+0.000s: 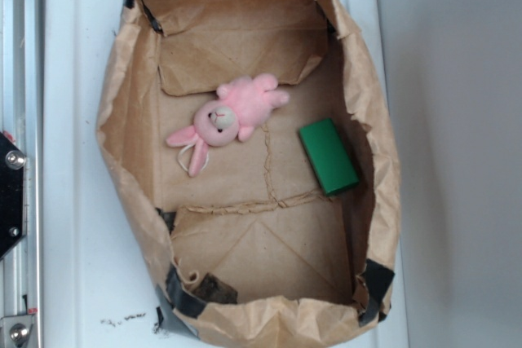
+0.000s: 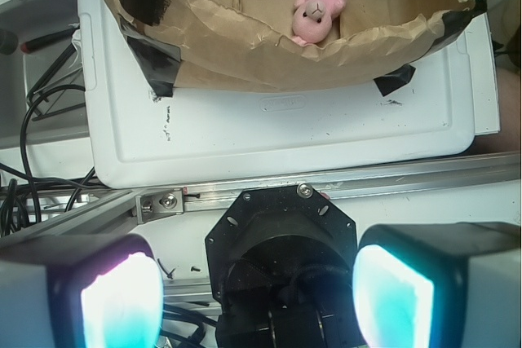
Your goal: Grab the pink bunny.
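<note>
The pink bunny lies on its back inside the brown paper bag, well apart from the gripper, whose pads stand wide apart; probably light and squashy, it looks best pinched across its plump body.

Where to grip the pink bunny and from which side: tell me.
Grip the pink bunny across its plump body, coming straight down from above. It lies flat on the paper bag floor, whose walls block sideways approaches. Its ears and string look too thin and floppy. The gripper is open, outside the bag.
</note>
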`<state>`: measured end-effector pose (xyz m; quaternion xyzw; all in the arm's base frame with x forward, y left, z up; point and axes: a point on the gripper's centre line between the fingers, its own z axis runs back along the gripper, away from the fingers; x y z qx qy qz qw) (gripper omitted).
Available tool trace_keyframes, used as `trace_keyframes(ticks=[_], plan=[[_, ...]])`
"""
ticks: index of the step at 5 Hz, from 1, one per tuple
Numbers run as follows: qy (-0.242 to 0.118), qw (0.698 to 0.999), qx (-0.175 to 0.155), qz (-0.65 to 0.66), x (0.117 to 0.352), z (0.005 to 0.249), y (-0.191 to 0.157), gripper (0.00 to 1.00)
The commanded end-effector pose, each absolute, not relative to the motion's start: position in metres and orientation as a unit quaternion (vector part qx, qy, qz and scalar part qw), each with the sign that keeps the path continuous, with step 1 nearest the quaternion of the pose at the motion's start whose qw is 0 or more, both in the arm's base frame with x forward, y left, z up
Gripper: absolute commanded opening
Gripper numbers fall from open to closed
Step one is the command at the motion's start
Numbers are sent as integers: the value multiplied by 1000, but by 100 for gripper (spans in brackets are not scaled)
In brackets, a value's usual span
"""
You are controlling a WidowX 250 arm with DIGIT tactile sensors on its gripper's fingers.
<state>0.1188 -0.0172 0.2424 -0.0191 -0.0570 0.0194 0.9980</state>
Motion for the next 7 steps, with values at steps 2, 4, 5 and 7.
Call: trace_keyframes(ticks=[2, 4, 5, 7], plan=[[-86, 995, -25, 37, 169, 239, -5, 100], [-106, 989, -14, 97, 226, 227, 26, 100], [-111, 987, -14, 116, 242, 215, 37, 100], [-107, 984, -56, 134, 282, 170, 66, 100]])
